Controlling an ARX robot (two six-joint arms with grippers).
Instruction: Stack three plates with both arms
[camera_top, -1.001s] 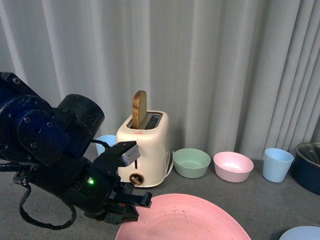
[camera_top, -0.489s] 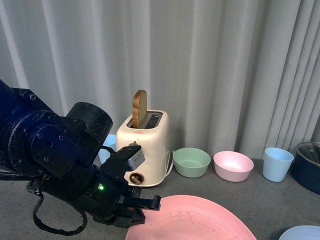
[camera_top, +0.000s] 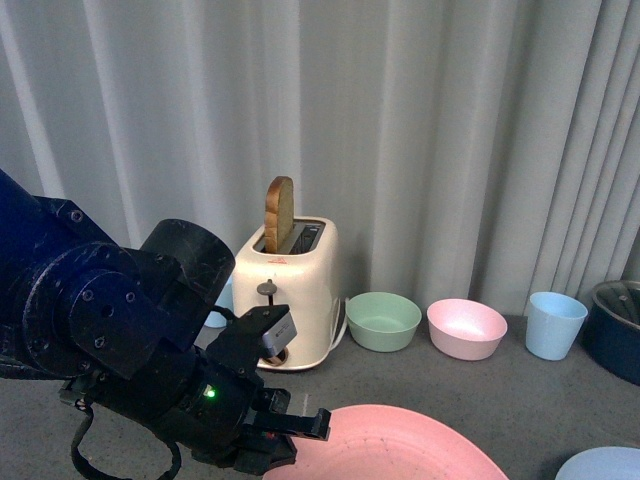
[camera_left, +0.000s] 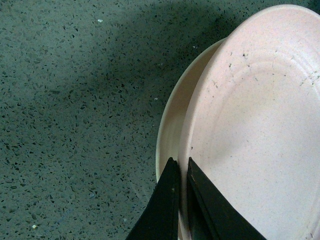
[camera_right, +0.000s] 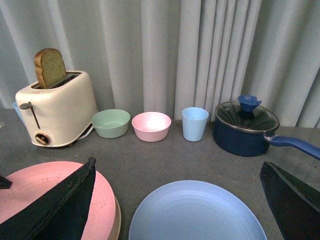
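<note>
My left gripper (camera_top: 300, 432) is shut on the rim of the pink plate (camera_top: 400, 445), low in the front view. In the left wrist view its jaws pinch the pink plate (camera_left: 260, 125), and the cream plate (camera_left: 172, 115) lies right beneath it, its rim showing. The pink plate (camera_right: 35, 192) shows over the cream rim (camera_right: 117, 220) in the right wrist view too. The light blue plate (camera_right: 197, 212) lies flat on the table between my right gripper's wide-open fingers (camera_right: 55, 207). Its edge shows in the front view (camera_top: 600, 465). The right gripper is empty.
A cream toaster (camera_top: 290, 300) with a bread slice stands at the back. Beside it are a green bowl (camera_top: 383, 323), a pink bowl (camera_top: 466, 330), a light blue cup (camera_top: 555, 326) and a dark blue lidded pot (camera_right: 245, 127). A curtain hangs behind.
My left arm has carried the pink plate rightward and lower across the front view.
</note>
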